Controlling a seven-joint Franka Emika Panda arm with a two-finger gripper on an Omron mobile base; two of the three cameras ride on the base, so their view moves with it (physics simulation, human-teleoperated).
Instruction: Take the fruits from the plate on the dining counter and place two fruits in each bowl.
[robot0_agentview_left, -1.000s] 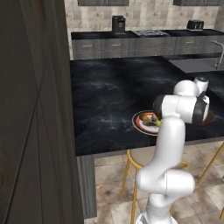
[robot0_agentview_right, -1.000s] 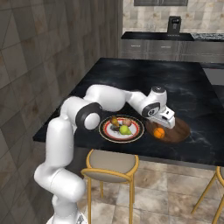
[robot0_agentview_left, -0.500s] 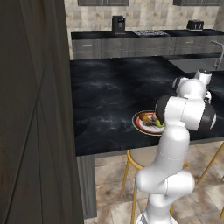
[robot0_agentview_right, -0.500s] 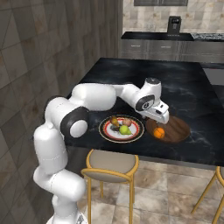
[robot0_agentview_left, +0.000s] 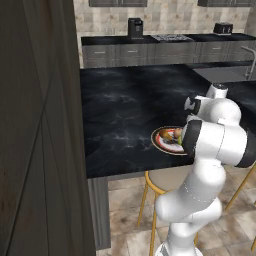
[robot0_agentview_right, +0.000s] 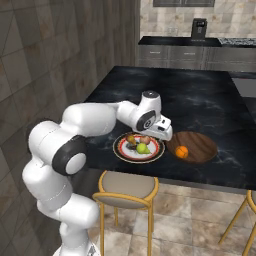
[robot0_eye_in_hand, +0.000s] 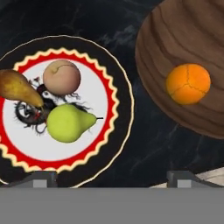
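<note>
The plate, with a wavy red band, holds a green pear, a tan round fruit and a brown pear. An orange lies in the dark wooden bowl to the plate's right. My gripper hangs open and empty above the strip of black counter between plate and bowl. From the right base view, the gripper hovers over the plate's right edge, beside the bowl with the orange. My arm hides part of the plate in the left base view.
The plate and bowl sit near the front edge of the dining counter. Yellow-legged stools stand under that edge. A far counter carries a coffee machine. A dark wall panel rises on the left.
The gripper has drifted left from above the wooden bowl toward the plate, staying open. The arm's elbow has swung round. The orange rests in the bowl throughout.
</note>
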